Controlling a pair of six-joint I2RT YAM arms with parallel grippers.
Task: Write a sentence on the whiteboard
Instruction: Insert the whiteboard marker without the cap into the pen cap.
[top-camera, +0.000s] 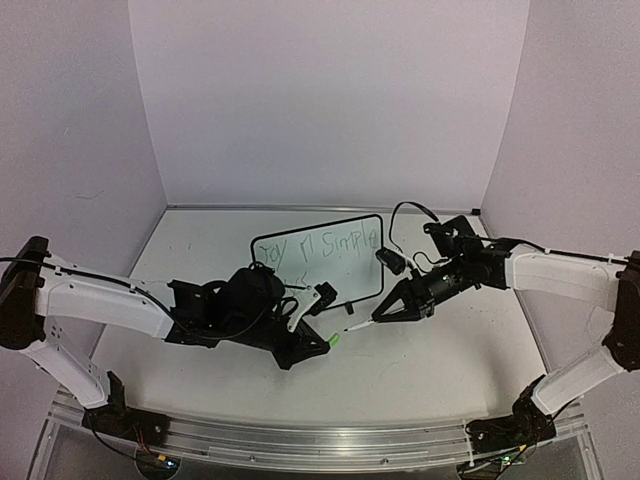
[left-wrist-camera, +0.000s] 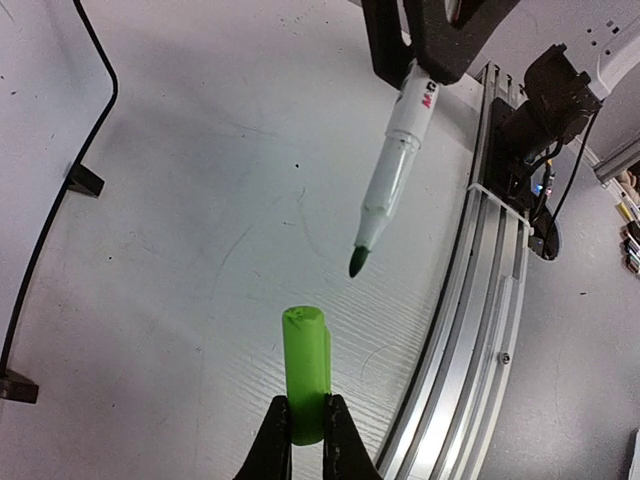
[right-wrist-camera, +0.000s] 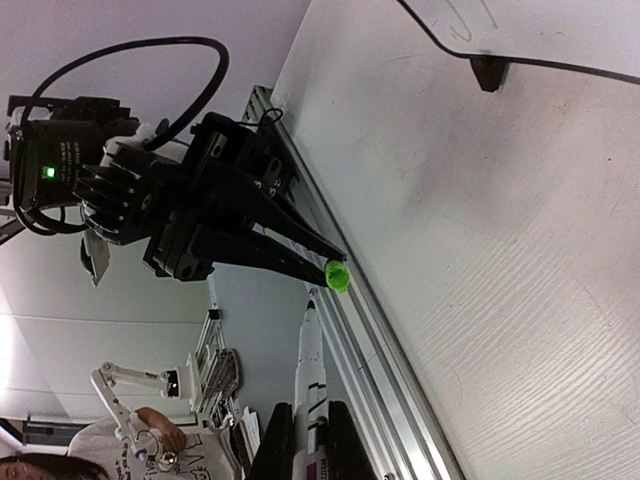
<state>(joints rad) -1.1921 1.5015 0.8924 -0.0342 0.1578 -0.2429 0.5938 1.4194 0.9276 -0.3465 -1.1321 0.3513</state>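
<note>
The whiteboard (top-camera: 345, 282), white with a thin black frame, stands at the middle back of the table with the green sentence (top-camera: 318, 246) on it. In front of it my left gripper (top-camera: 325, 343) is shut on a bright green cap (top-camera: 334, 340). In the left wrist view the cap (left-wrist-camera: 306, 365) stands up from the gripper (left-wrist-camera: 306, 415). My right gripper (top-camera: 380, 317) is shut on the white marker (top-camera: 361, 325). Its green tip points at the cap with a small gap between them. The marker (left-wrist-camera: 392, 170) (right-wrist-camera: 313, 370) and the cap (right-wrist-camera: 337, 275) appear in both wrist views.
An aluminium rail (top-camera: 320, 440) runs along the table's near edge, well clear of the cap and marker (left-wrist-camera: 480, 330). The board's black feet (left-wrist-camera: 85, 180) (right-wrist-camera: 487, 72) rest on the table. White walls close in the back and both sides.
</note>
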